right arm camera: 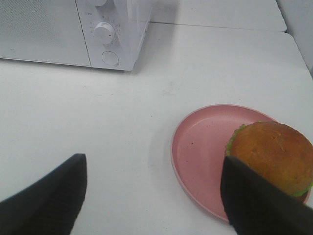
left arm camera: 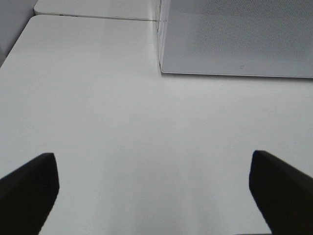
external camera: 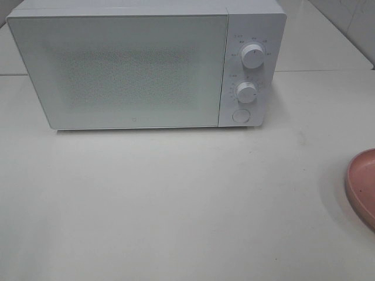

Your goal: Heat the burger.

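Observation:
The burger, with a brown domed bun and green lettuce at its edge, sits on a round pink plate in the right wrist view. My right gripper hovers open above the table, one finger overlapping the plate's near side, nothing between its fingers. My left gripper is wide open over bare table, near the microwave's front corner. In the high view only the plate's rim shows at the right edge; the burger and both grippers are out of that view. The white microwave stands at the back with its door shut.
The microwave has two knobs and a round button on its right panel. The white table stretches in front of it. A seam between tabletops runs behind the microwave.

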You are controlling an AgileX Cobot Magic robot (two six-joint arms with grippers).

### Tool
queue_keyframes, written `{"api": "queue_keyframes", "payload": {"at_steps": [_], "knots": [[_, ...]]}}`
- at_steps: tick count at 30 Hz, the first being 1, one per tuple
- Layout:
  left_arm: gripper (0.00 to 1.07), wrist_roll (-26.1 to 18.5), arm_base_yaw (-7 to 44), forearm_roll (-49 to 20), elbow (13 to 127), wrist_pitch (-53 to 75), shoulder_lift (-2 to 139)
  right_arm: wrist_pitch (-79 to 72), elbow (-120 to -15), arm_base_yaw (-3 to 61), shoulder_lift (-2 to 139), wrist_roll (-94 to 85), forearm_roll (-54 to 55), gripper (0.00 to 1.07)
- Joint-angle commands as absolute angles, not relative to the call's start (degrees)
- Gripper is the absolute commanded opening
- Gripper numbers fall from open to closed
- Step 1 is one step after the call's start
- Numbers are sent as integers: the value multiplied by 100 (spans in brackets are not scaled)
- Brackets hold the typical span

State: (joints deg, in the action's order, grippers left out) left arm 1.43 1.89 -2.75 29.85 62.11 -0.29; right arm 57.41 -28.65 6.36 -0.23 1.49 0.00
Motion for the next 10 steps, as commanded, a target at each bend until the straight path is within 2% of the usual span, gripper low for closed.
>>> {"api": "queue_keyframes", "payload": {"at_steps": [1,10], "knots": [[98,132,178,-281,2968,6136,-155,5695,-2853,607,-155,115,0,75],[98,132,178,-281,2968,6136,-155,5695,-2853,607,-155,115,0,75]]}}
